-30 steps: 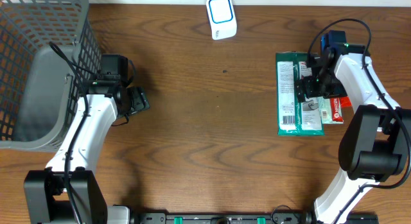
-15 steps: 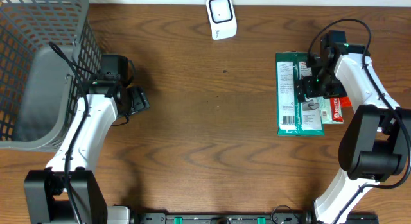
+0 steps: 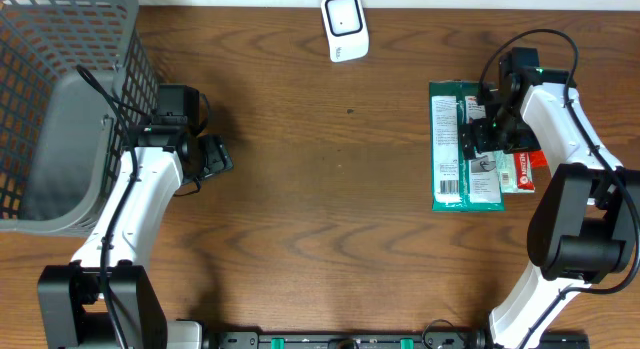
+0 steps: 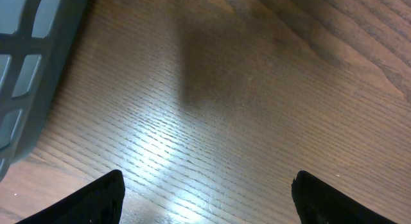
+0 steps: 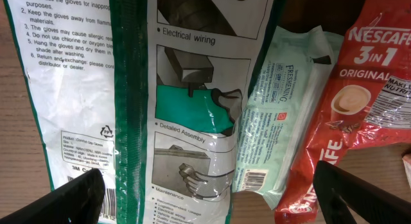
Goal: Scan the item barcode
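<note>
A green and white glove packet [image 3: 452, 147] [image 5: 160, 102] lies at the right of the table, with a pale green wipes sachet [image 5: 282, 102] and a red Nescafe sachet [image 3: 528, 169] [image 5: 359, 102] beside it. My right gripper [image 3: 487, 136] [image 5: 209, 201] hovers open just above these packets, its jaws spread wide over the glove packet and the pale sachet. A small barcode shows on the pale sachet. The white scanner [image 3: 345, 27] stands at the back middle. My left gripper [image 3: 215, 157] [image 4: 209, 198] is open over bare wood at the left.
A grey mesh basket [image 3: 60, 109] fills the far left, its rim [image 4: 26, 76] close beside my left gripper. Bare brown tabletop [image 3: 330, 189] spans the middle between the two arms.
</note>
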